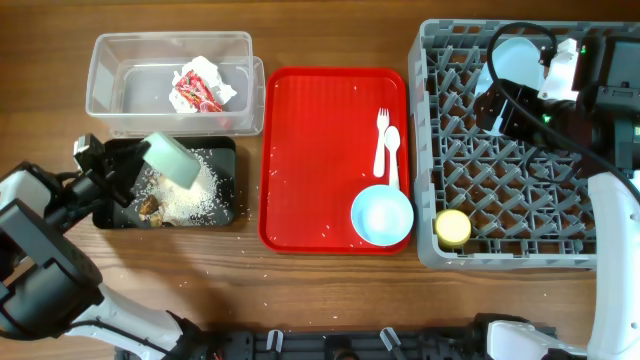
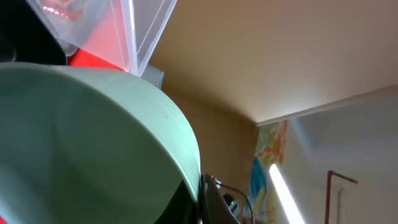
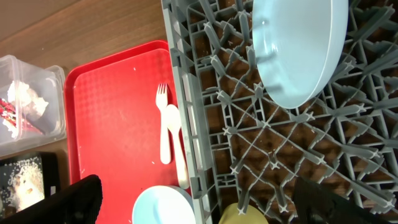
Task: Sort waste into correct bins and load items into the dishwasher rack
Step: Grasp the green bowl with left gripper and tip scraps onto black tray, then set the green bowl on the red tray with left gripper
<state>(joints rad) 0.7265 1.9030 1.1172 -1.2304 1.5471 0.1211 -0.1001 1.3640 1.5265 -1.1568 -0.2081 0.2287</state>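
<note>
The overhead view was bright and even, with short soft shadows on the desk [image 1: 330, 290] and a mild sheen on the red tray [image 1: 310, 150]. In the left wrist view the pale green bowl [image 2: 87, 143] loomed close and blurred, and a ceiling light [image 2: 281, 182] glared. The right wrist view was sharp.

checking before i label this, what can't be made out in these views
- Left wrist: the pale green bowl fills the lower left of the frame, hiding how the left gripper grips it, and the black tray.
- Overhead: the right arm covers part of the pale blue plate; the right wrist's top edge crops it too.
- Right wrist: the yellow cup is cut by the bottom edge.
- Overhead: print on the red wrapper is too small to read.
</note>
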